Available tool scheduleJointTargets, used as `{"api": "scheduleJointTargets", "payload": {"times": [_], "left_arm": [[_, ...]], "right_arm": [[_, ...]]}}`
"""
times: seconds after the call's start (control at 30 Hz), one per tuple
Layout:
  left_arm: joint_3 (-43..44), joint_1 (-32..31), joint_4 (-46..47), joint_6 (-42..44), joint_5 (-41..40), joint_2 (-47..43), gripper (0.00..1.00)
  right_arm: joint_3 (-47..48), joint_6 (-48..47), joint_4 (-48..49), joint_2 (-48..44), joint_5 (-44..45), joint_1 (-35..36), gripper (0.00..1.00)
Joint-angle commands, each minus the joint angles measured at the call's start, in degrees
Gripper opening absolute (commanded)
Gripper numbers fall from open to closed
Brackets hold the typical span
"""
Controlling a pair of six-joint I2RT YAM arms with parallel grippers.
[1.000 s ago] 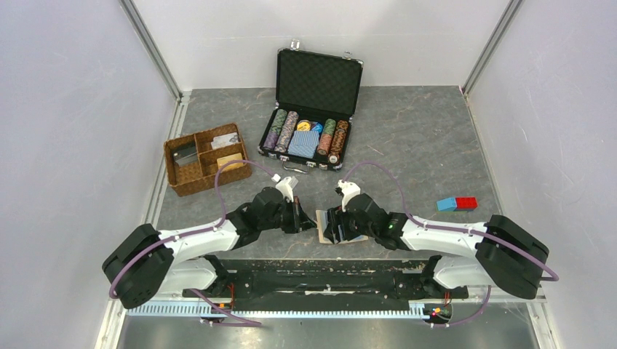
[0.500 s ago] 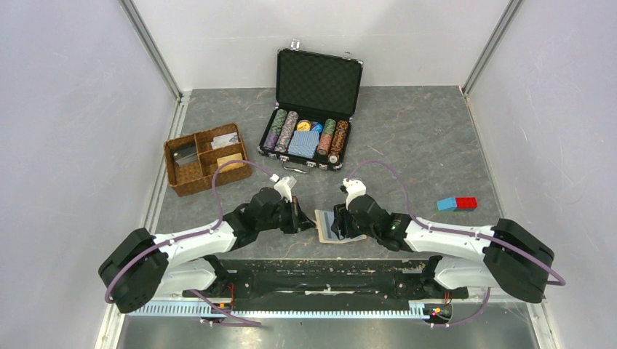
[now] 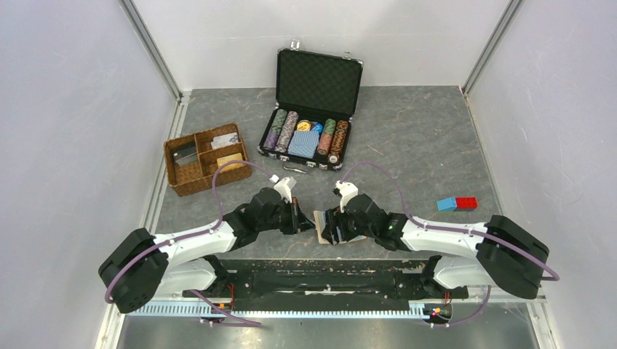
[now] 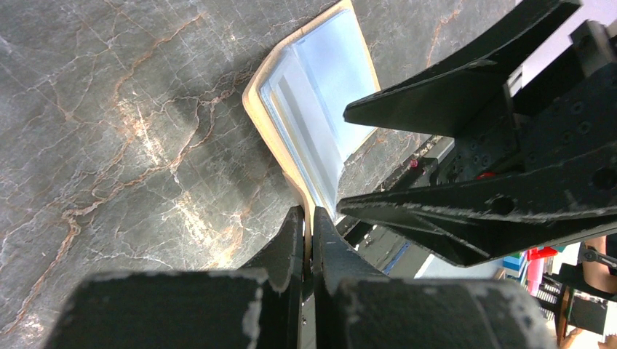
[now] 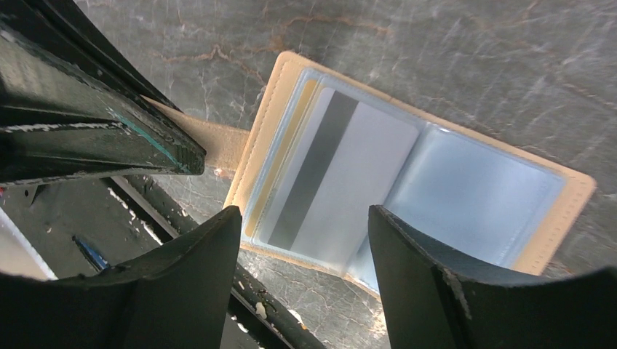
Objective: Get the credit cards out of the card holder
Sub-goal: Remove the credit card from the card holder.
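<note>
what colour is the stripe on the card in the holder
Dark grey stripe on a pale card; clearest in the right wrist view.

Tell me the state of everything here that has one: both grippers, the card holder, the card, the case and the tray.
Left gripper: shut on the strap edge of the card holder.
Right gripper: open above the card holder, gripping nothing.
Card holder: open, pockets facing up.
Credit card: in its pocket, dark stripe showing.
Black case: lid open.
Wicker tray: compartments partly filled.
</note>
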Motion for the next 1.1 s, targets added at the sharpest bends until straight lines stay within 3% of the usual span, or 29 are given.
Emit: {"api": "scheduleJointTargets", "payload": {"times": [0.0, 0.17, 0.43, 1.07], "left_arm": [[0.2, -0.4, 0.8, -1.2, -0.6, -1.2, 0.02], [0.1, -0.4, 0.8, -1.2, -0.7, -1.7, 0.02], [0.0, -0.4, 0.4, -1.0, -1.0, -1.7, 0.02], [-0.4, -0.4, -8.7, 3.6, -6.5, -5.0, 0.02]], "right_arm": [[0.4, -0.9, 2.3, 2.1, -2.5, 0.8, 0.71], [0.4, -1.4, 2.2, 2.9, -2.0, 1.1, 0.72], [-0.8, -1.4, 3.0, 1.7, -2.3, 1.2, 0.60], [-4.4, 1.2, 6.0, -3.9, -2.6, 0.0, 0.57]]}}
